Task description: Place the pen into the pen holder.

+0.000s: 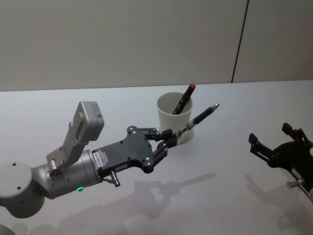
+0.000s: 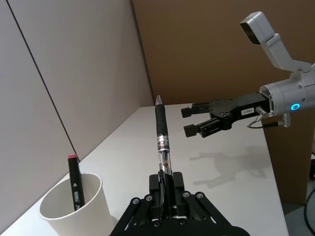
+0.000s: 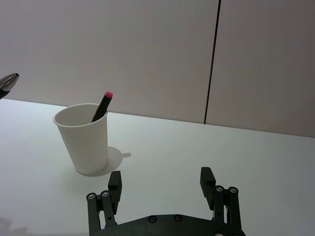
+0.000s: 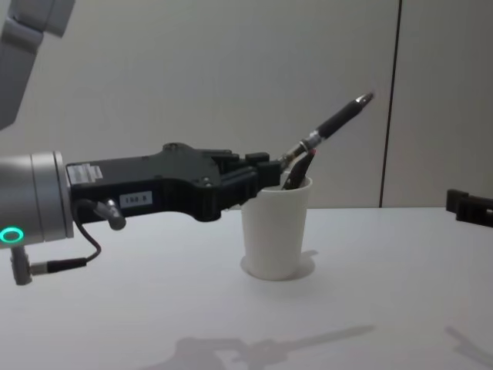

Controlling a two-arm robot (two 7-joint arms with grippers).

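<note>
White paper pen holder (image 1: 169, 119) near the back edge of the table (image 1: 220, 196) holds a leaning red-tipped pen (image 1: 183, 100), the left gripper (image 1: 168, 137) just beside it clamps a second black pen (image 1: 203, 116) slanting up past the rim, and the right gripper (image 1: 270, 134) hangs spread, empty, across bare surface.

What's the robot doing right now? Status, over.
Left end effector shut on pen, tilted, beside pen holder, not in. Right end effector open, parked aside. Red-tipped marker already stands in holder.
</note>
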